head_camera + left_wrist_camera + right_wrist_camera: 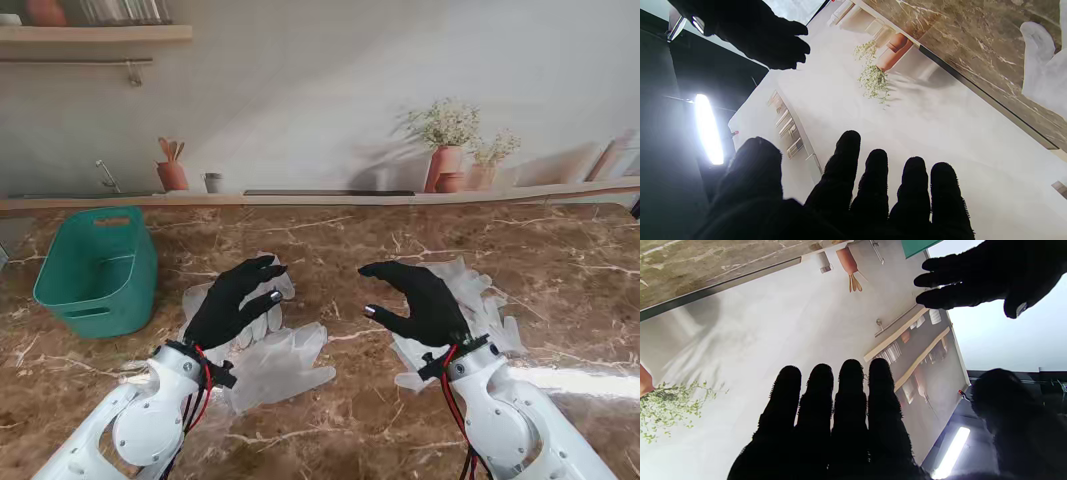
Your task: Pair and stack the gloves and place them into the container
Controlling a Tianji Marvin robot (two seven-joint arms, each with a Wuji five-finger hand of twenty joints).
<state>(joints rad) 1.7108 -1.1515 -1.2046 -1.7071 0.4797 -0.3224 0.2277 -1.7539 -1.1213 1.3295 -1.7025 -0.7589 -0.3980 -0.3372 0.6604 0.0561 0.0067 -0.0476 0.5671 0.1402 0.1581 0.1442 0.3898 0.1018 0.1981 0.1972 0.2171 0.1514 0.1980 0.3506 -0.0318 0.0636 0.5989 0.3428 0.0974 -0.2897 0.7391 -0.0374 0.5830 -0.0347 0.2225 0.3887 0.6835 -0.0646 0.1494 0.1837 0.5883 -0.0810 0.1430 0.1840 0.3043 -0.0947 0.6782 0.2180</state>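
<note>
Both hands raised, empty, fingers apart

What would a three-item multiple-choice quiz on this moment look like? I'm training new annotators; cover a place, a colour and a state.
1. Where is the container?
A. far left of the table
B. between the hands
C. far right

2. What colour is the container?
A. red
B. teal
C. white

3. What are the left hand and right hand doing?
A. both open, holding nothing
B. each clutching a glove
C. both inside the container

Answers: 1 A, it stands left of both arms. 2 B, its walls are teal. 3 A, fingers spread above the translucent gloves, which lie on the table.
</note>
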